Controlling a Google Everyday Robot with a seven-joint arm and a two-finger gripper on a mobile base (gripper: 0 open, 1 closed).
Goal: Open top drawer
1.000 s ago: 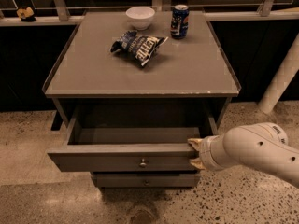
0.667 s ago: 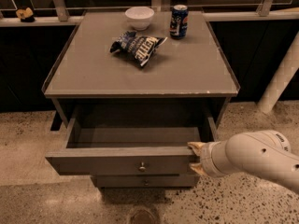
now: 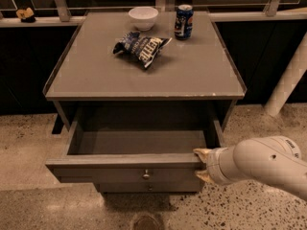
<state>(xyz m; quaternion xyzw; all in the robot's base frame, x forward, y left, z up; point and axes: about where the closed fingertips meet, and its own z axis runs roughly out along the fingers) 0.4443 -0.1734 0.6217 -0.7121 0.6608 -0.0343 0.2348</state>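
Top drawer point(image 3: 105, 169): pulled well out from the grey cabinet, its cavity open to view and showing only a bare grey floor; the flat front panel is the part nearest the camera, low in the middle of the view.
Ledge object point(image 3: 24, 14): a small pale thing sits on the rail at far left, behind the cabinet; what it is cannot be told.
Surface point(image 3: 201, 75): the cabinet's flat grey top with a low raised rim, directly above the open drawer.
Bowl point(image 3: 143, 17): white, upright, at the back edge of the surface, left of the can.
Chip bag point(image 3: 141, 46): dark blue and crumpled, lying flat just in front of the bowl, apart from it.
Knob point(image 3: 146, 175): small, round, metal, at the centre of the drawer's front panel, with nothing touching it.
Lower drawer point(image 3: 168, 187): a narrower grey front just under the pulled-out one, closed.
Can point(image 3: 183, 21): blue, standing upright at the back of the surface, right of the bowl.
Hand point(image 3: 201, 164): at the right end of the drawer's front panel, one tan fingertip point(image 3: 202, 152) on its top edge and the other against its front face, clasping that end.
Arm point(image 3: 259, 163): white and rounded, reaching in from the lower right corner.
Post point(image 3: 288, 80): a white leaning post stands on the speckled floor at far right.
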